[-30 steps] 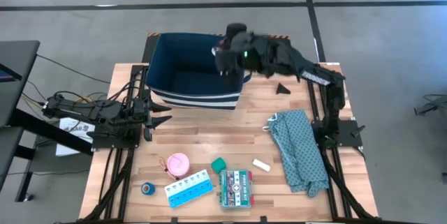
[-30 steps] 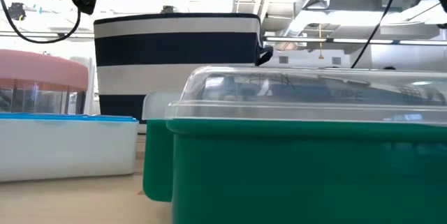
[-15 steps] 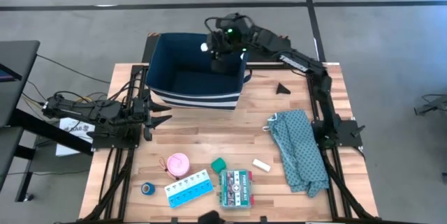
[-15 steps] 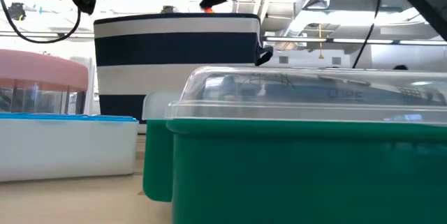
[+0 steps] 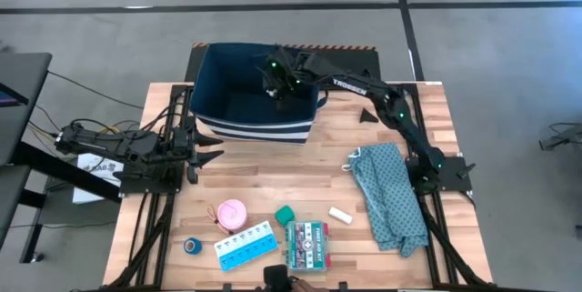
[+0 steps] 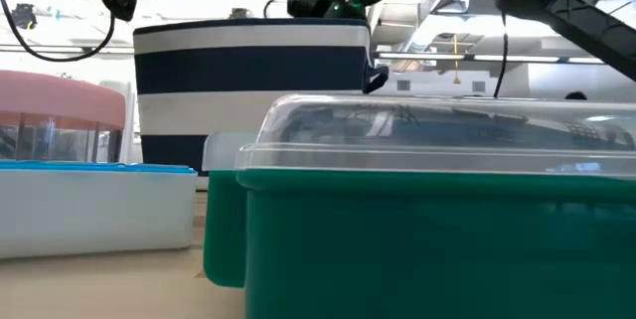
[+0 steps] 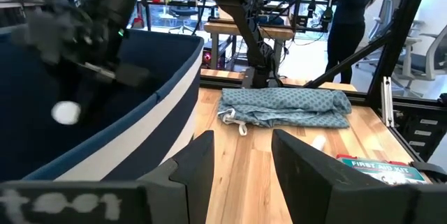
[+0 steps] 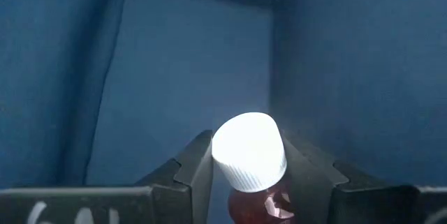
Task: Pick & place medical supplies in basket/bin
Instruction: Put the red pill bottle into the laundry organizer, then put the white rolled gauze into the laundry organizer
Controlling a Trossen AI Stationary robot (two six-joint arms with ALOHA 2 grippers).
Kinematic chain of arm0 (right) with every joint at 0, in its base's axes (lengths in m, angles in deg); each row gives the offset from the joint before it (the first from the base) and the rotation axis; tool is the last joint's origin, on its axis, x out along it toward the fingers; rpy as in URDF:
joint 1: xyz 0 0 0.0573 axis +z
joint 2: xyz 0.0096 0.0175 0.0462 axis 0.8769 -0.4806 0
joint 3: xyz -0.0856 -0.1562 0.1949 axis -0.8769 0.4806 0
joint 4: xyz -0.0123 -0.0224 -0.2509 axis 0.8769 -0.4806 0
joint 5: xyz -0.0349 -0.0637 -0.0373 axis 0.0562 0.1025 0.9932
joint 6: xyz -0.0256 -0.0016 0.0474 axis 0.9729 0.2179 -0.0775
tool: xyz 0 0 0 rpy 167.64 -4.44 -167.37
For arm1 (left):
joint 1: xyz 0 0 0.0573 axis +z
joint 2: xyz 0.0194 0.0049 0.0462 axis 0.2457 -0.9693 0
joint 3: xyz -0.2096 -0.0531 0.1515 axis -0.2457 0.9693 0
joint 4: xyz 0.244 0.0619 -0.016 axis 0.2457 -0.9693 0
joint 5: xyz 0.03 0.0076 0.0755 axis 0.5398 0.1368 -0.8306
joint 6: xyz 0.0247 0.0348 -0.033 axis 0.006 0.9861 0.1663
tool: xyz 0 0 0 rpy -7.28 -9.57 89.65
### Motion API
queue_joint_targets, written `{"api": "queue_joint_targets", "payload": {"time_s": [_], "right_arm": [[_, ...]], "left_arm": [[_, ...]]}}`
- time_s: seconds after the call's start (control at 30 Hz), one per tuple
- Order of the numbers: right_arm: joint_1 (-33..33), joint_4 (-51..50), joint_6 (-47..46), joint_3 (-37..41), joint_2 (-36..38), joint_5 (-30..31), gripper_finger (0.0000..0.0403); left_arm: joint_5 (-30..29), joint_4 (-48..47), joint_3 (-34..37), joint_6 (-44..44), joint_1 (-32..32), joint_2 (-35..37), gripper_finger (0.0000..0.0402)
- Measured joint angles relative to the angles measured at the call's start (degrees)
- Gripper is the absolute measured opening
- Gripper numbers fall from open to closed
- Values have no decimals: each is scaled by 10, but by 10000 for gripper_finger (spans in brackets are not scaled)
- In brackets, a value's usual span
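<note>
My right gripper (image 8: 248, 172) is inside the dark navy bin (image 5: 218, 101), near its far right corner, shut on a small reddish bottle with a white cap (image 8: 248, 151). The left wrist view shows the cap (image 7: 66, 112) below the gripper inside the bin. My left gripper (image 5: 207, 151) waits open and empty at the table's left side beside the bin. A pink roll (image 5: 231, 212), blue tape roll (image 5: 192, 246), light-blue pill organizer (image 5: 245, 245), green-red flat box (image 5: 307, 244), teal bit (image 5: 285, 212) and white bit (image 5: 340, 215) lie flat near the table's near edge. My right gripper pinches the bottle between its two fingers, on the white cap. The fingers reach down into the bin from above its far right side. The cap end sticks out past the fingertips. The bottle shows clear of the bin's walls.
A green patterned cloth (image 5: 389, 194) lies at the table's right side, with a small black piece (image 5: 367, 115) beyond it. The bin's striped wall (image 6: 248, 71) stands tall at the far left-centre. A person (image 7: 349, 15) stands in the room beyond the table.
My right gripper has carried the bottle from above the bin's far right corner toward the table's left and down, past the rim into the bin. In the low view the bottle has dropped out of sight behind the bin's wall.
</note>
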Motion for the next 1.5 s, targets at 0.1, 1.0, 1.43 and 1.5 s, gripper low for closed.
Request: {"api": "queue_joint_targets", "payload": {"time_s": [0.1, 1.0, 1.43, 1.5], "right_arm": [[-4, -30, -3, 0, -7, -11, 135], [9, -91, 11, 4, -91, 21, 161], [10, -82, -24, 4, -91, 22, 229], [11, -79, -24, 4, -91, 23, 237]], "left_arm": [[0, 0, 0, -1, 0, 0, 135], [0, -5, 0, -30, 0, 0, 135], [0, -4, 0, -25, 0, 0, 135], [0, -4, 0, -25, 0, 0, 135]]}}
